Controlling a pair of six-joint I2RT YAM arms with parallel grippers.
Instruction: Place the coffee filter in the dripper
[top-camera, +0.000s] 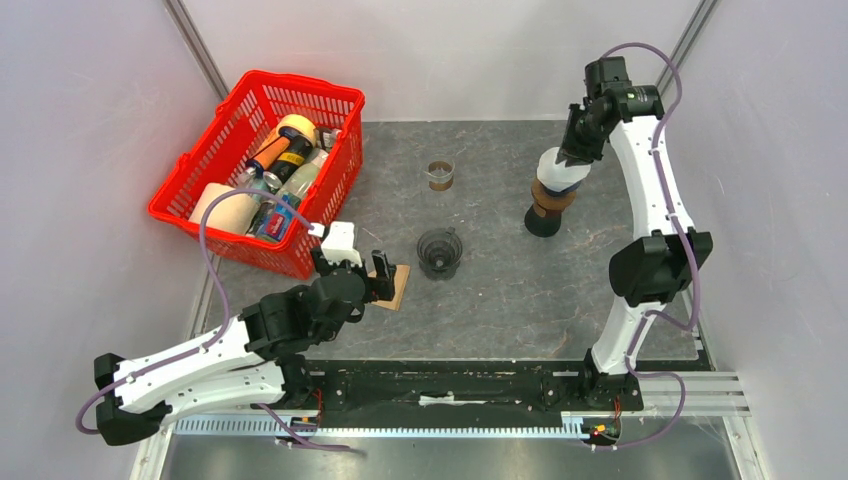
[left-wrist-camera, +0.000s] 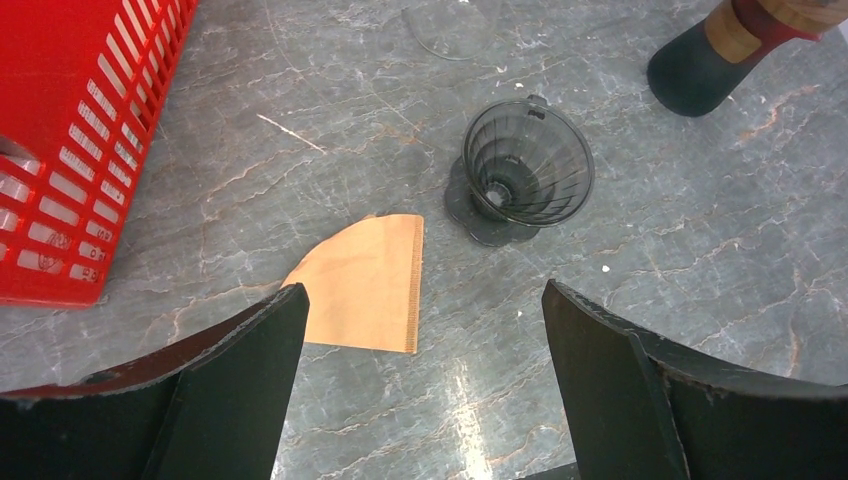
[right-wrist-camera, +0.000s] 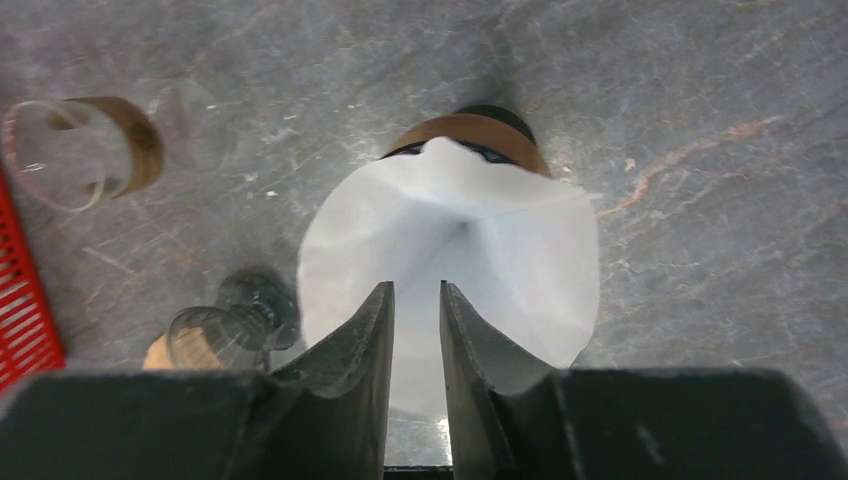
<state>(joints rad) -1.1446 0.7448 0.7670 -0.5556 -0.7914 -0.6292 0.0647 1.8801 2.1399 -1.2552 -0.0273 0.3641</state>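
Grey worktop (top-camera: 500, 300), basket (top-camera: 300, 82) up at ten o'clock. Right fingers (right-wrist-camera: 350, 350) nearly together over the white filter (right-wrist-camera: 500, 260) atop the stand (top-camera: 545, 215): gripped or not, can't tell. Left fingers (left-wrist-camera: 240, 380) spread wide above the brown filter (left-wrist-camera: 365, 285), which lies flat at eight o'clock of the dripper (left-wrist-camera: 527, 165).

Red basket (left-wrist-camera: 90, 130), brown filter (left-wrist-camera: 365, 285) — grey table (left-wrist-camera: 700, 260)

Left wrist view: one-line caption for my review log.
Left arm's jaws stand open over a brown coffee filter lying flat on the grey table, empty dripper beyond, red basket at left.
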